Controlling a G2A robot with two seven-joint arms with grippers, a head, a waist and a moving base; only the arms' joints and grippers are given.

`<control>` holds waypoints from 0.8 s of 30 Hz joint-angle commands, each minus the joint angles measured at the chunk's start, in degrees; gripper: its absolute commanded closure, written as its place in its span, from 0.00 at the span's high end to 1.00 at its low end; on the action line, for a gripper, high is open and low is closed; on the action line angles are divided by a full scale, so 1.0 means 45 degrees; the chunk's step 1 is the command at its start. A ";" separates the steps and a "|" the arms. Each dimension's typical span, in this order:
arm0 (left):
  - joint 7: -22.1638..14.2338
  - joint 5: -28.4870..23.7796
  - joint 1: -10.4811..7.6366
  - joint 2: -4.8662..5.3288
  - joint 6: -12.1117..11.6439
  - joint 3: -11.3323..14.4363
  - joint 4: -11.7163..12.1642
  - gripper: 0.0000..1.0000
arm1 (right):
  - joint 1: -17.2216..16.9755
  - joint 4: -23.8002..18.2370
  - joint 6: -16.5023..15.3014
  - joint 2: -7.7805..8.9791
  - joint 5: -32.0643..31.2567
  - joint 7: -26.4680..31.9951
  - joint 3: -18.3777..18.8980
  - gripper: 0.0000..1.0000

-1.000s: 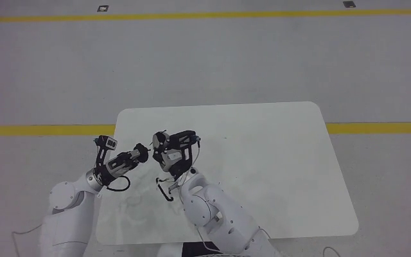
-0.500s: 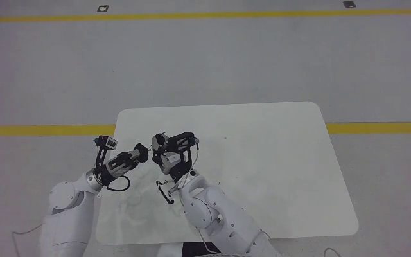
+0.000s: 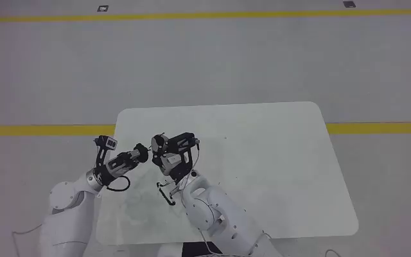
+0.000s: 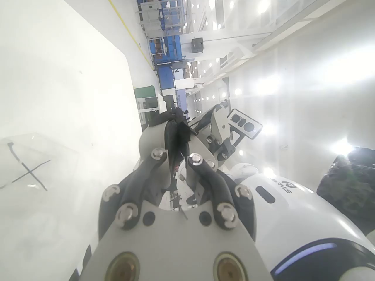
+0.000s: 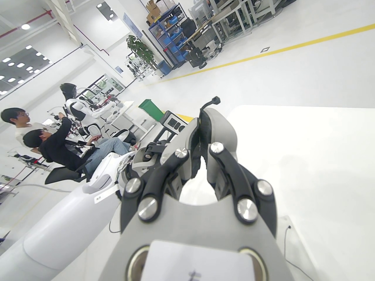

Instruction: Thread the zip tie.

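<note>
Zip tie (image 5: pixel 214 100) held up over the table (image 3: pixel 270 160), near its left edge

Right gripper (image 5: pixel 201 115) is clamped on the strap, whose head pokes just past its tips. Left gripper (image 4: pixel 175 128) faces it tip to tip, pinched on a dark strip, seemingly the tail. The strap runs gripper to gripper.

Desk: a white, rounded-corner desk (image 3: pixel 276 160) is standing on a pale grey floor (image 3: pixel 192 58).
Stripe: a yellow painted floor stripe (image 3: pixel 51 130) is running out from both desk sides.
Bin: a green bin (image 5: pixel 151 109) is standing on the floor.
</note>
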 commanded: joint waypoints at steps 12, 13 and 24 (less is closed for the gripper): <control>0.0000 0.0000 0.0000 0.0000 0.0000 0.0000 0.0000 0.00 | -0.0130 -0.0246 -0.0061 0.0108 -0.0583 0.0221 0.0067 0.00; 0.0000 0.0000 0.0000 0.0000 0.0000 0.0000 0.0000 0.00 | -0.0152 -0.0269 -0.0064 0.0128 -0.0679 0.0293 0.0088 0.00; 0.0000 0.0000 0.0000 0.0000 0.0000 0.0000 0.0000 0.00 | -0.0078 -0.0069 -0.0002 0.0149 -0.0836 0.0330 0.0059 0.00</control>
